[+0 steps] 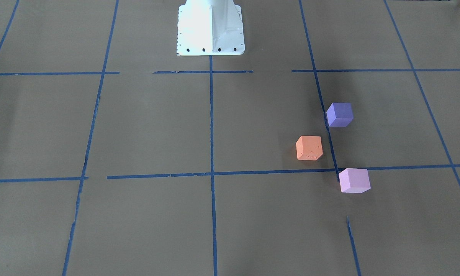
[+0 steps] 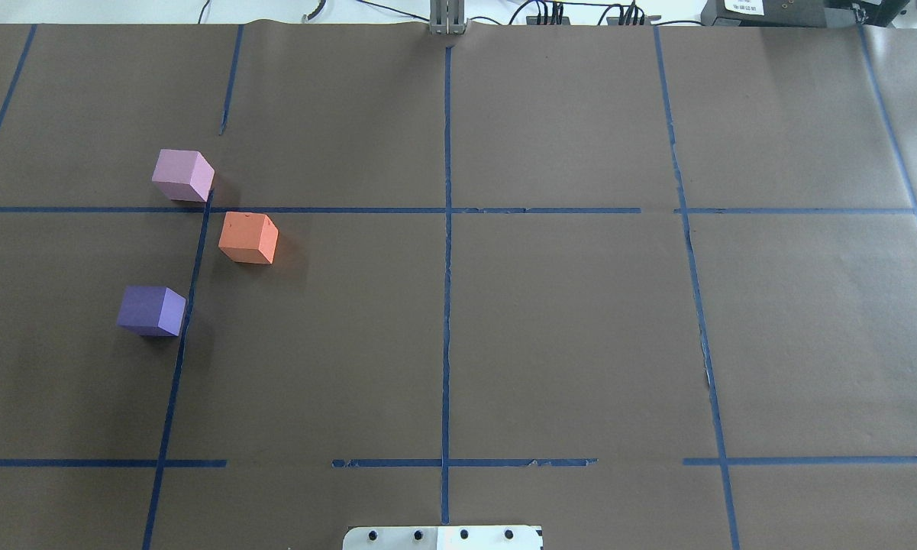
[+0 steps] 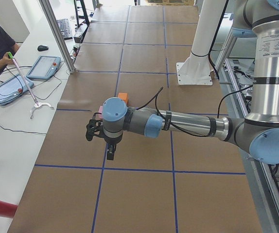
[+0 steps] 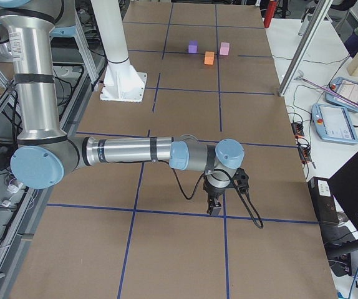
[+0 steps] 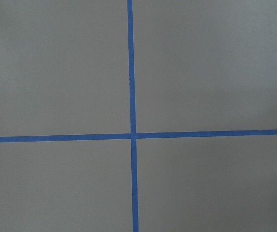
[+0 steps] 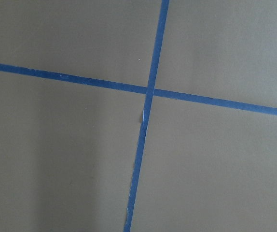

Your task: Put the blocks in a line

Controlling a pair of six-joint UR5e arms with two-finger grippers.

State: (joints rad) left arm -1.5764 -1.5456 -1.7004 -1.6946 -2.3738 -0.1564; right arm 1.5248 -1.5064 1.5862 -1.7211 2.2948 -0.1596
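Observation:
Three cubes lie on the brown paper on my left side. In the overhead view the pale pink-lilac block [image 2: 183,175] is farthest, the orange block [image 2: 249,237] is just right of it and nearer, and the violet-blue block [image 2: 152,310] is nearest. They also show in the front view: pink [image 1: 354,180], orange [image 1: 309,148], violet-blue [image 1: 339,114]. The left gripper [image 3: 110,153] shows only in the left side view, hanging above the paper well short of the blocks. The right gripper [image 4: 215,207] shows only in the right side view, far from the blocks. I cannot tell whether either is open or shut.
Blue tape lines [image 2: 447,229] grid the paper. The white robot base [image 1: 210,27] stands at the table's robot side. A metal post [image 3: 57,34], a tablet [image 3: 43,67] and an operator sit by the far edge. Both wrist views show only tape crossings.

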